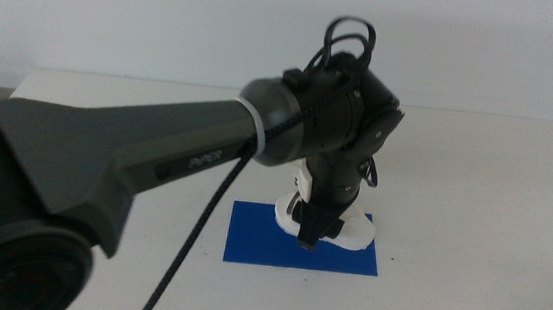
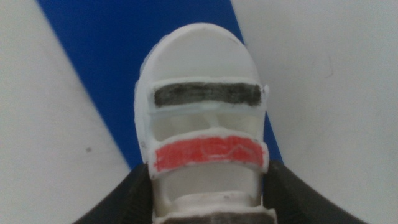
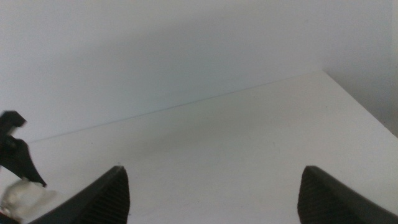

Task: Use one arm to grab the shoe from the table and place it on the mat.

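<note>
Clamping the shoe (image 2: 205,134) from both sides, the left gripper (image 2: 208,199) is holding it with one dark jaw against each flank near the rear straps, the toe pointing away from the wrist. The jaws are closed on the shoe, not gaping. In the left wrist view the shoe is sitting squarely between them, its black strap and red strap crossing the top, and the blue mat (image 2: 118,56) is lying beneath the toe and along one side.

In the middle view the gripper is hanging low over the mat (image 1: 249,243) with the white sole at or just above the blue; whether it is touching I cannot tell, since the arm (image 1: 155,165) is hiding part of it.

As a judgement, the chief risk is an off-centre release. The shoe is appearing to lie toward the mat's far right corner, with white desk (image 2: 329,74) showing close beside the toe, so a release here may be leaving part of the sole hanging over the edge. Opening while the shoe is not yet resting flat could also be letting it tip or roll. A jaw dragging on the flank while lifting off could be pulling it askew.

The right gripper (image 3: 211,193) is waiting well apart over bare desk (image 3: 249,137), its jaws spread wide and holding nothing.
</note>
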Motion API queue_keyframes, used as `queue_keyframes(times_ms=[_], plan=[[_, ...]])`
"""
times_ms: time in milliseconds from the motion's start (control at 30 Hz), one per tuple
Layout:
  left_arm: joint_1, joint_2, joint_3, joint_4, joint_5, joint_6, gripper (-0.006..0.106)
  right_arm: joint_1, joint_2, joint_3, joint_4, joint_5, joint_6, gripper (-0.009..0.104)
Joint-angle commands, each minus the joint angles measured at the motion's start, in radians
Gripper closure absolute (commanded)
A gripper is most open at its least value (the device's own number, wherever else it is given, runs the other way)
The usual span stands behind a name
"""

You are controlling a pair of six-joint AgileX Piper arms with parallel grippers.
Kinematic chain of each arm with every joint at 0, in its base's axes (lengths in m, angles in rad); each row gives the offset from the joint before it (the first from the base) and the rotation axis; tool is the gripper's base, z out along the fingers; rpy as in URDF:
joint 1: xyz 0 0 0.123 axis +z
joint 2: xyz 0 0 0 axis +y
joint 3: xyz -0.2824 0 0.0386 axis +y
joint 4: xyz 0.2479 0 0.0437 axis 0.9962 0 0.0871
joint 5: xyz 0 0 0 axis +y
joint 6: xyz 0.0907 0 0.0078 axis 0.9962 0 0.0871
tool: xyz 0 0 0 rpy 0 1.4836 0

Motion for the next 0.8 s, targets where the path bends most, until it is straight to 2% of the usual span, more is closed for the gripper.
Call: queue_keyframes(times_ms=[0,400,767], plan=[[0.013,0.02,0.004,0.002,-0.033,-0.031,0.102,0.0,-0.005,0.002,-0.006,-0.01,-0.004,0.016],[0.041,0.054,0.004,-0.009,0.057,-0.031,0.102,0.0,-0.005,0.002,-0.006,-0.01,-0.004,0.016],[0.044,0.085,0.004,-0.027,0.02,-0.031,0.102,0.0,-0.005,0.002,-0.006,-0.01,-0.004,0.016]])
